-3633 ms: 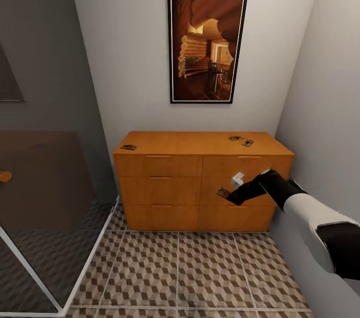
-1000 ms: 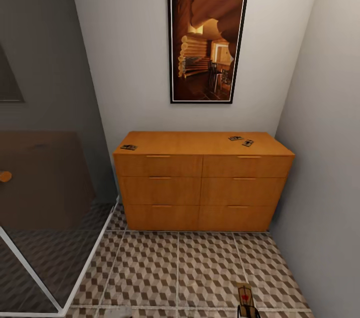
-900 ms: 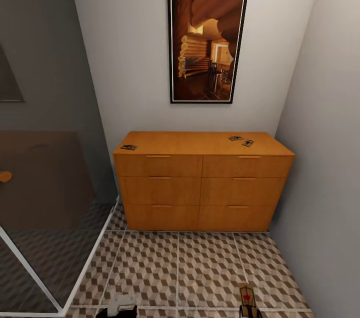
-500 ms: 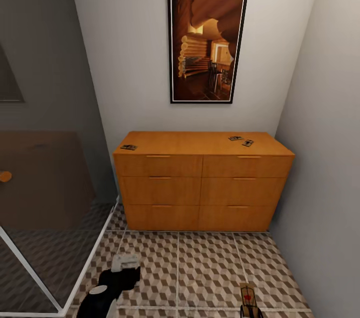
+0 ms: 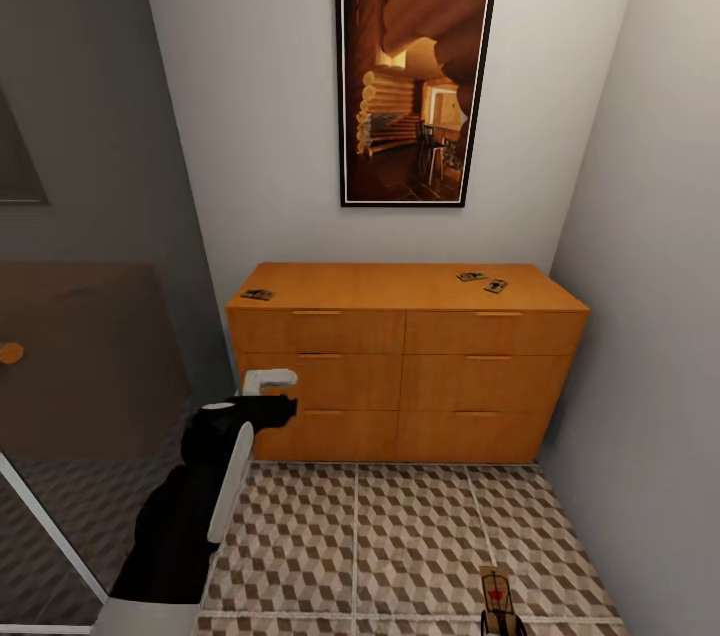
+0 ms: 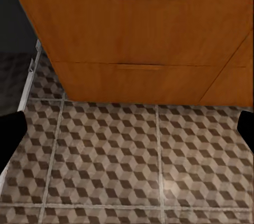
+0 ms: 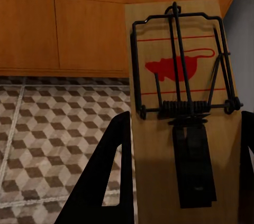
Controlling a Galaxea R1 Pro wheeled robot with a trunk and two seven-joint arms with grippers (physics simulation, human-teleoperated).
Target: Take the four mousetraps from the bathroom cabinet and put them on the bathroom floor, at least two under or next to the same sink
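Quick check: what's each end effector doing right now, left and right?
Left end effector: open, holding nothing.
Right end effector: closed on a mousetrap.

Framed pic (image 5: 415, 94) on pale wall (image 5: 260, 116); glass partition (image 5: 90, 366) left.

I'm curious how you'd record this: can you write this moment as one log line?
right hand: holds mousetrap | left hand: open, raised before cabinet | three mousetraps on cabinet top | floor: none placed
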